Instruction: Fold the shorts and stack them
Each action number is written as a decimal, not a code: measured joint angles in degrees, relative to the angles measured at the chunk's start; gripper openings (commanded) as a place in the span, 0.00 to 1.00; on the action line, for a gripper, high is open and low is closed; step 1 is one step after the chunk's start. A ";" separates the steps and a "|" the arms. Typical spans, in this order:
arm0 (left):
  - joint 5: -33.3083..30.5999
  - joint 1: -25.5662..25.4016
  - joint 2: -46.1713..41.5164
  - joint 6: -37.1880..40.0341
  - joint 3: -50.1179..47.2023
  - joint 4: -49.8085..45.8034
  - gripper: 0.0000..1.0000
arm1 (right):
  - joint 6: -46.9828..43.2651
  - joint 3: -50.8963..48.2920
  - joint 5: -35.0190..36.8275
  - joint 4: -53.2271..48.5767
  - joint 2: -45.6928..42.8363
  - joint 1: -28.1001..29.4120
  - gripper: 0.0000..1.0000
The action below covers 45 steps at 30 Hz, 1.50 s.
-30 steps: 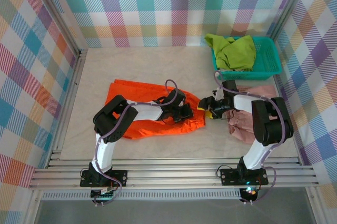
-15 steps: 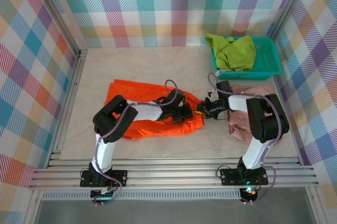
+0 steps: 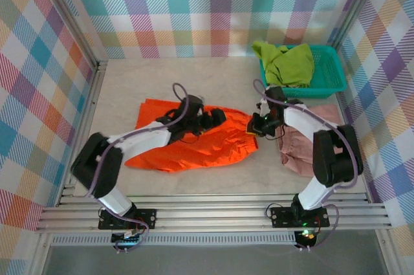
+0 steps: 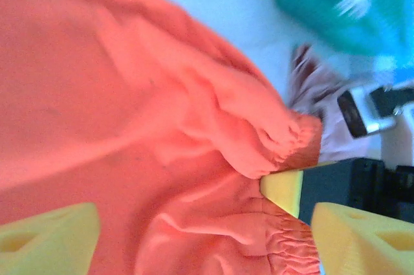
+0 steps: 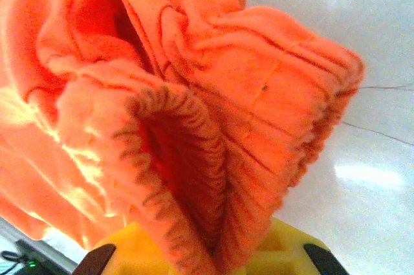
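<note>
On the table (image 3: 129, 81), orange shorts (image 3: 207, 149) lie rumpled

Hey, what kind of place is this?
Likely a robot test cell, not a home: plaid panel walls enclose the table, aluminium rails run along its near edge, and orange shorts and a teal basket sit on it.

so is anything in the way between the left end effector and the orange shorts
Nothing visible does. The left end effector hangs open right above the orange shorts, with bare fabric under it. The right end effector is shut on their right end, off to the side.
</note>
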 measured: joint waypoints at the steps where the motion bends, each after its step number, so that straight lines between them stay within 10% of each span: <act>1: -0.63 0.70 -2.38 0.76 -0.26 -0.57 0.94 | -1.22 1.86 1.81 -2.54 -1.25 0.00 0.00; 12: -5.29 6.69 -15.78 4.48 -10.82 -9.77 0.96 | -12.13 25.14 26.91 -30.29 -5.07 1.46 0.00; 21: -4.76 6.69 -13.99 4.07 -14.40 -9.60 0.47 | -15.04 43.30 41.20 -43.15 5.11 5.33 0.00; 31: -3.56 4.33 -2.58 2.60 -14.93 -4.39 0.09 | -12.13 63.52 46.82 -53.18 20.09 13.20 0.00; 45: -3.21 2.25 3.61 -1.09 -17.22 5.31 0.01 | -3.87 81.81 45.51 -56.17 35.28 23.21 0.00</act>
